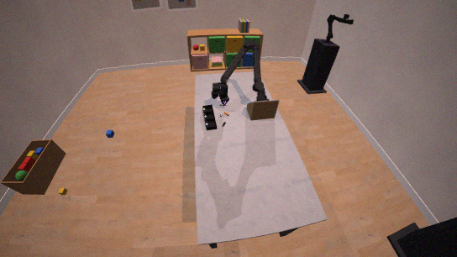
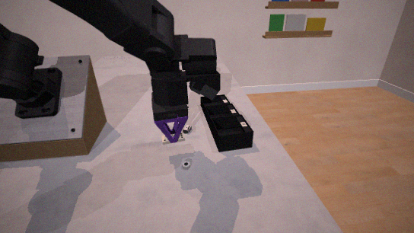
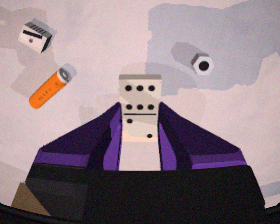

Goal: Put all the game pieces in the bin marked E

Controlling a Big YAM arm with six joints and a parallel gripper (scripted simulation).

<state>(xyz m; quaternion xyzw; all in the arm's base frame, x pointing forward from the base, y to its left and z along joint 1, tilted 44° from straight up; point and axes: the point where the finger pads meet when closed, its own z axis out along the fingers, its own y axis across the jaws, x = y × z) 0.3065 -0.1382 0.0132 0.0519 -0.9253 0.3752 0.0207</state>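
Note:
My gripper (image 3: 140, 109) with purple fingers is shut on a cream domino (image 3: 139, 111) with black pips, and holds it low over the grey table top. The same grip shows in the exterior view, with the gripper (image 2: 172, 137) at the domino (image 2: 173, 135). A white block with black stripes (image 2: 187, 129) lies just beyond it, and it also shows in the wrist view (image 3: 35, 35). A row of black bins (image 2: 227, 122) with small white labels stands to the right of the gripper; I cannot read the letters. In the top view the gripper (image 1: 223, 102) is beside the bins (image 1: 209, 117).
An orange cylinder (image 3: 50, 87) lies left of the domino. A grey metal nut (image 3: 201, 64) (image 2: 186, 164) lies on the table nearer the camera. The arm's wooden base block (image 2: 49, 107) stands to the left. The table edge runs close behind the bins.

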